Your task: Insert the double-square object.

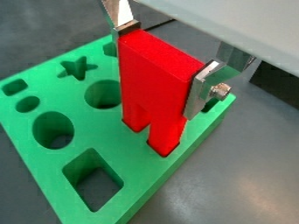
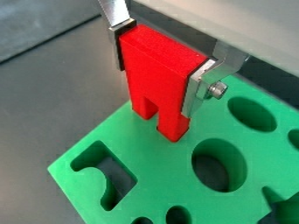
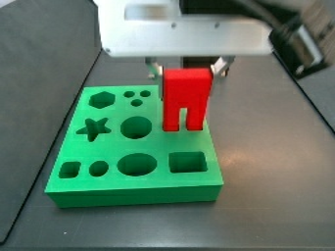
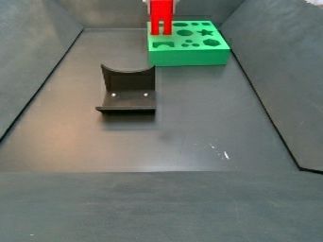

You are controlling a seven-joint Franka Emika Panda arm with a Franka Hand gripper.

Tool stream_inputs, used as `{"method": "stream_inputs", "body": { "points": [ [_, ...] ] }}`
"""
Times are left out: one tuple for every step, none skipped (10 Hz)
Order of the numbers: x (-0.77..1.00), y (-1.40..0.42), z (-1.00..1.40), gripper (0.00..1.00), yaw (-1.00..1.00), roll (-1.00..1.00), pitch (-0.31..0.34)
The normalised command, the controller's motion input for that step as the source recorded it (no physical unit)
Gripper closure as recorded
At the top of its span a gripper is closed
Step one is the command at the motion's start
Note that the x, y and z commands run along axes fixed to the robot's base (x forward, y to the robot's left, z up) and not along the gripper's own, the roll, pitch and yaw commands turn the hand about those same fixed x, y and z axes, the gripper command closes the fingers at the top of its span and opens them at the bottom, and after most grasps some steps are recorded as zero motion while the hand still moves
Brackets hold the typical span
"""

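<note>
The bright red plastic double-square object [image 1: 156,87] is clamped upright between the claw's [image 1: 163,61] silver fingers [image 1: 205,86]; it's held legs-down over the green plastic block with shaped cutouts [image 3: 131,147], near its edge; a dark grey curved block [image 4: 127,90] is left well apart on the surface [image 4: 164,180].

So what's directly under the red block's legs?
The green board. The gripper holds the red block over its edge; the legs stand at their two square slots, whose dark rims show.
</note>
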Motion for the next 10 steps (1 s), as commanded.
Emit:
{"method": "stream_inputs", "body": {
  "points": [
    [0.01,0.0,-0.4,1.0,-0.01,0.19,0.0],
    [0.0,0.0,-0.51,1.0,0.0,0.09,-0.029],
    [0.04,0.0,-0.46,1.0,0.0,0.07,-0.034],
    [0.03,0.0,-0.34,1.0,0.0,0.02,-0.03],
    [0.0,0.0,-0.28,1.0,0.0,0.0,-0.043],
    [0.0,0.0,-0.19,1.0,0.0,0.0,-0.014],
    [0.01,0.0,-0.18,1.0,-0.02,0.0,0.0],
    [0.0,0.0,-0.09,1.0,-0.02,0.0,0.0],
    [0.0,0.02,0.0,1.0,-0.05,-0.03,-0.01],
    [0.0,0.0,0.0,1.0,0.0,0.02,0.0]
  ]
}}
